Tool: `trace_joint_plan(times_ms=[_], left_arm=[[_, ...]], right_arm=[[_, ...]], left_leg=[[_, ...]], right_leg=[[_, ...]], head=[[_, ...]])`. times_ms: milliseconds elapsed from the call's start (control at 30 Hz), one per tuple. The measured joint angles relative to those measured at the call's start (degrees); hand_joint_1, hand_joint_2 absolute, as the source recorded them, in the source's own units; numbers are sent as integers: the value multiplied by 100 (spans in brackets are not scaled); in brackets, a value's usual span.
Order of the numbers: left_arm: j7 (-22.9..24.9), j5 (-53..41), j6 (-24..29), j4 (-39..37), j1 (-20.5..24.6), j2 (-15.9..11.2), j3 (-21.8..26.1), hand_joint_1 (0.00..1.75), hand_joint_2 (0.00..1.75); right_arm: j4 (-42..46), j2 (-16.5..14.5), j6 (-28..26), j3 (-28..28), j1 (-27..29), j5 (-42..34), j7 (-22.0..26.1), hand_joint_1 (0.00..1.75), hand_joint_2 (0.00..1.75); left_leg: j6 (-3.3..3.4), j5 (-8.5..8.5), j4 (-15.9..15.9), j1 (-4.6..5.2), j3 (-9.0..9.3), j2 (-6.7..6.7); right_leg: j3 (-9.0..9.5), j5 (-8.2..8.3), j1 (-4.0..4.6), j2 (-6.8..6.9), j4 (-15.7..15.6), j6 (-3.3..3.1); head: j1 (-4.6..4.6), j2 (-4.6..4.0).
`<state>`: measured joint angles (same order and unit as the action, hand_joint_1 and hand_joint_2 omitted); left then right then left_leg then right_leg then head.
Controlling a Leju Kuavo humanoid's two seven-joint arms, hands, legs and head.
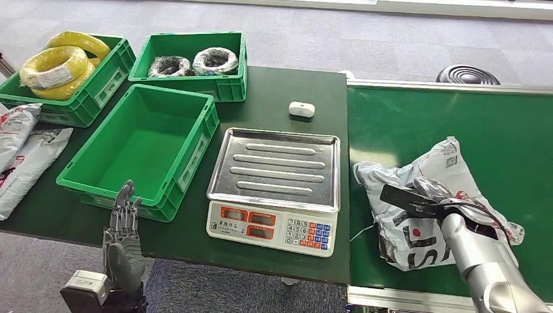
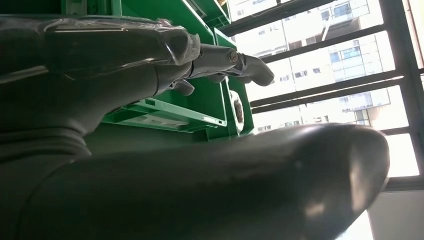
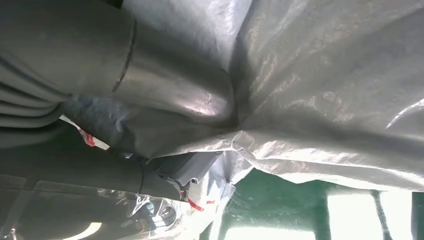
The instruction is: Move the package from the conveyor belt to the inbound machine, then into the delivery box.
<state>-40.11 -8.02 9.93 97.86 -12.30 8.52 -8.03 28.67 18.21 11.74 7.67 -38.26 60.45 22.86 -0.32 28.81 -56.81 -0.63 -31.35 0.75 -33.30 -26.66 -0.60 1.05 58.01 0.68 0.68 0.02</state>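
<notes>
Package (image 1: 424, 208) sits crumpled on the green conveyor belt (image 1: 508, 130) with the right hand (image 1: 433, 199) pinching its loose film, left hand (image 1: 122, 225) idle with fingers apart, so I'd guess the slick bag slips out mid-lift toward the scale (image 1: 274, 189).

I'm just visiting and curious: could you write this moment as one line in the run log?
stage: pickup | right robot hand: gripping grey package on conveyor belt | left robot hand: open, near empty green bin | scale tray: empty
</notes>
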Motion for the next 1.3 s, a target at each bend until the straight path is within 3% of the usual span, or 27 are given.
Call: trace_joint_plan(times_ms=[167,267,400,633,767,1033,1300], left_arm=[[0,36,95,30,-35,-40,-8,0,0],[0,73,225,84,-110,-54,-20,0,0],[-4,25,248,222,-258,-57,-50,0,0],[-4,-17,151,316,-317,-47,-98,0,0],[-4,-28,49,307,-299,-38,-127,0,0],[-4,162,28,109,-60,-135,-438,0,0],[-4,235,18,-203,286,-201,-797,0,0]], right_arm=[[-31,-28,-183,85,-49,-101,-38,175,0],[65,-64,-811,86,-13,-219,-268,175,0],[1058,-150,-1624,-40,314,156,-1149,175,0],[2840,-276,-1563,-302,872,858,-1510,175,0],[3727,-315,-1437,-385,1066,1163,-1612,175,175],[4213,-431,-1696,-328,1213,1464,-1304,175,175],[3519,-1065,-1840,570,519,1349,-1072,175,175]], left_leg=[[0,0,0,0,0,1],[0,0,0,0,0,1],[0,0,0,0,-2,-2],[0,0,1,-1,-3,-1],[0,0,0,0,0,-1],[0,0,1,-1,-3,5],[-8,-9,3,-6,2,23]], right_leg=[[1,0,0,0,0,0],[0,0,0,0,1,0],[-4,-1,1,1,1,0],[-5,-1,1,1,0,-1],[-5,-1,1,1,0,-1],[-2,-1,1,-1,1,-1],[-2,1,6,-8,7,-3]], head=[[0,0],[1,0],[0,0],[0,0],[0,0],[0,0],[1,0]])
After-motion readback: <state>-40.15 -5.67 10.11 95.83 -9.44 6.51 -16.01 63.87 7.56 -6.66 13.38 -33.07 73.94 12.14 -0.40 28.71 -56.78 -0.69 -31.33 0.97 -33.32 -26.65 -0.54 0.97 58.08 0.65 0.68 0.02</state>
